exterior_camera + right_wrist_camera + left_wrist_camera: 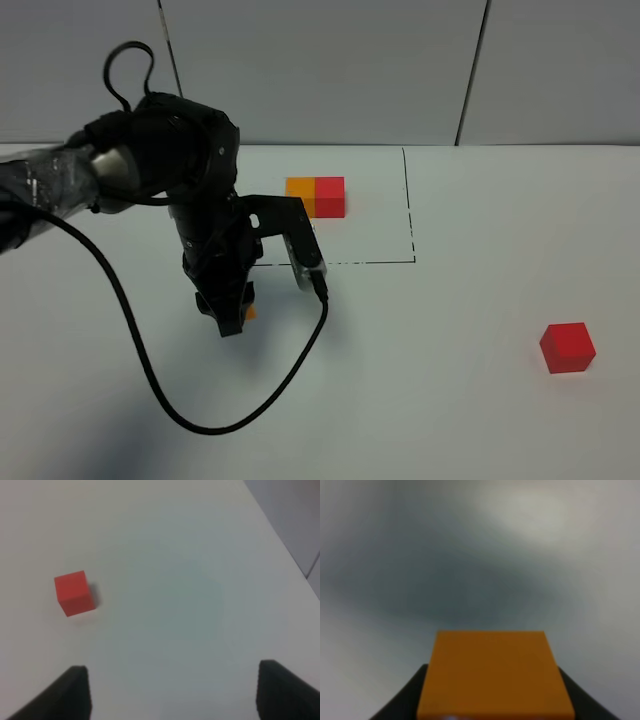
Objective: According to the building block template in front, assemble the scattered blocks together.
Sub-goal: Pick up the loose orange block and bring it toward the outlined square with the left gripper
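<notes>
The template (316, 196), an orange and a red cube joined, lies at the back inside a thin black dashed frame (411, 222). My left gripper (232, 318) points down in front of the frame, shut on the loose orange cube (249, 312). In the left wrist view the orange cube (492, 675) fills the gap between the dark fingers (402, 702). The loose red cube (567, 347) sits alone at the front right. In the right wrist view the red cube (74, 593) lies well ahead of my right gripper (172, 692), which is open and empty.
A black cable (190, 400) loops from the left arm across the white table (430, 400) in front of the gripper. A grey panelled wall (320, 70) stands behind the table.
</notes>
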Action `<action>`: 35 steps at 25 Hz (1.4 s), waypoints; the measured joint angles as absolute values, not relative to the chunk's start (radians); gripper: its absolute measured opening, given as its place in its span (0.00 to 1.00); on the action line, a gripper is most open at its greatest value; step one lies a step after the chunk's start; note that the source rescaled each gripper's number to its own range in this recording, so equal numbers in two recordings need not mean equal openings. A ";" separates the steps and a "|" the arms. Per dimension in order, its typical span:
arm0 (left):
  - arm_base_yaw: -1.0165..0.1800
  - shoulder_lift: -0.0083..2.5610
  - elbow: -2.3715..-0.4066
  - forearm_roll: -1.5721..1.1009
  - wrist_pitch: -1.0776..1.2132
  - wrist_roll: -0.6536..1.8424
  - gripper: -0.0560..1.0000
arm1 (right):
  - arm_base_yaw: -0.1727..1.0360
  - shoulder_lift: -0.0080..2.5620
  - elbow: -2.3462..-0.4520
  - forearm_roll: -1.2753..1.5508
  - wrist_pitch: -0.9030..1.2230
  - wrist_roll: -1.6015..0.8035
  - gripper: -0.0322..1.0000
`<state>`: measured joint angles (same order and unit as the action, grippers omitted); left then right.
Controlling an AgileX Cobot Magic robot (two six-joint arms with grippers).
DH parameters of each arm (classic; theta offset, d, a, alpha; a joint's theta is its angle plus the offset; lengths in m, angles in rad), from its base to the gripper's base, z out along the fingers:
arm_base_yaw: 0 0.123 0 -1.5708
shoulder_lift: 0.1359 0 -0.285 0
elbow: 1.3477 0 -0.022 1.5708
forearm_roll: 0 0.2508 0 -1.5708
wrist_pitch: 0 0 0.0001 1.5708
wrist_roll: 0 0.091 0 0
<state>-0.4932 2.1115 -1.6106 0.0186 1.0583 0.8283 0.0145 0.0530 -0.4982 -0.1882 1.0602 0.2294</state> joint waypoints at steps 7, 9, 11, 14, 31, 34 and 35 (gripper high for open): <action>-0.563 2.199 -1.689 0.022 1.064 0.924 0.06 | 0.015 0.053 -0.498 -0.188 1.060 0.229 0.44; -0.575 2.232 -1.735 0.022 1.071 0.933 0.06 | 0.015 0.053 -0.498 -0.188 1.060 0.229 0.44; -0.581 2.258 -1.782 0.020 1.089 0.940 0.06 | 0.015 0.053 -0.498 -0.188 1.060 0.229 0.44; -0.581 2.301 -1.837 0.015 1.119 0.953 0.06 | 0.015 0.053 -0.498 -0.188 1.060 0.229 0.44; -0.581 2.396 -1.904 0.034 1.122 0.913 0.06 | 0.015 0.053 -0.498 -0.188 1.060 0.229 0.44; -0.586 2.411 -1.934 0.033 1.122 0.909 0.06 | 0.015 0.053 -0.498 -0.188 1.060 0.229 0.44; -0.593 2.414 -1.940 0.033 1.122 0.909 0.06 | 0.015 0.053 -0.498 -0.188 1.060 0.229 0.44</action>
